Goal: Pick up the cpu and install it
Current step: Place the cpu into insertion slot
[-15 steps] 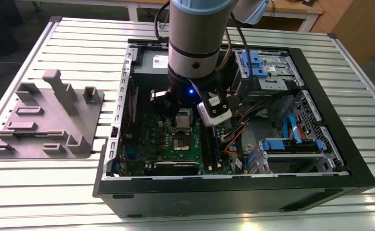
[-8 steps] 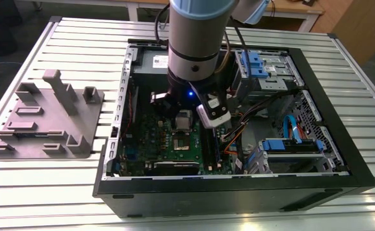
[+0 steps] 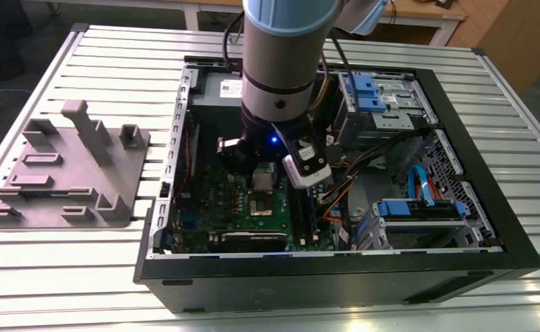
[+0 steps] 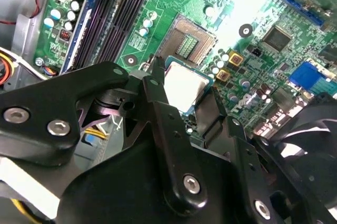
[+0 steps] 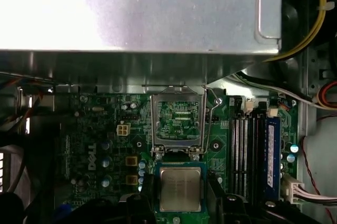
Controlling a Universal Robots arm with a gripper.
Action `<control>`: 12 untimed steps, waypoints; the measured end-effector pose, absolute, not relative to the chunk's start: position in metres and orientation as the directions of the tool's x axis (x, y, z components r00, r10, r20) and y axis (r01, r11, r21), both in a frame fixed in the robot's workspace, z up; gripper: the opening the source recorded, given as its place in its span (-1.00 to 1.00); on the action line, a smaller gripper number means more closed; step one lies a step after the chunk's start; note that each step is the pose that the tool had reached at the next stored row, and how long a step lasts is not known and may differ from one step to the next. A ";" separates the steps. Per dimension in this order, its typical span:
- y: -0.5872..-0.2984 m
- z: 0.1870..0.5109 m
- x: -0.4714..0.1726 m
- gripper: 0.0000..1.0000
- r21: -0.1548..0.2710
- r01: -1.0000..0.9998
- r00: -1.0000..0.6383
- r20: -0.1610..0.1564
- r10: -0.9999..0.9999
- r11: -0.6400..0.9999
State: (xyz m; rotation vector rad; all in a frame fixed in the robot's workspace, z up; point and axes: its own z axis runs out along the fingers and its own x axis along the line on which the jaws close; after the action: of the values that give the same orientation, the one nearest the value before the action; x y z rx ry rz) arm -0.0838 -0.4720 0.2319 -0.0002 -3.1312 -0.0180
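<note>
On the exterior view's left a grey fixture plate (image 3: 67,176) sits on the slatted table (image 3: 510,138). Next comes the open PC case (image 3: 344,277) with the arm (image 3: 284,62) reaching down inside. The gripper (image 4: 184,86) is pinching the cpu (image 5: 180,190) by two opposite edges, black fingers (image 4: 158,103) snug against it. The chip's a small flat square with a pale silvery lid, faint print and a thin green rim. It's over the green motherboard (image 5: 105,145), just beside the socket (image 5: 177,119), not in it. Blue drive bays (image 3: 367,93) are further right.
</note>
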 end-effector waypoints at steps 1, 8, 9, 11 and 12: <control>-0.472 0.231 -0.084 -0.06 0.011 -0.005 -1.000 0.010 -0.005 1.000; -0.474 0.229 -0.084 -0.06 -0.008 -0.034 -0.999 0.011 -0.034 0.999; -0.474 0.229 -0.084 -0.06 -0.018 -0.034 -0.999 0.011 -0.034 0.999; -0.474 0.228 -0.084 -0.06 -0.034 -0.034 -0.999 0.011 -0.034 0.999; -0.474 0.227 -0.084 -0.06 -0.035 -0.034 -0.999 0.011 -0.034 0.999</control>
State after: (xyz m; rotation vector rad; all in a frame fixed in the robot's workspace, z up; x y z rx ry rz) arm -0.0838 -0.4743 0.2268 0.0534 -3.1299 0.0546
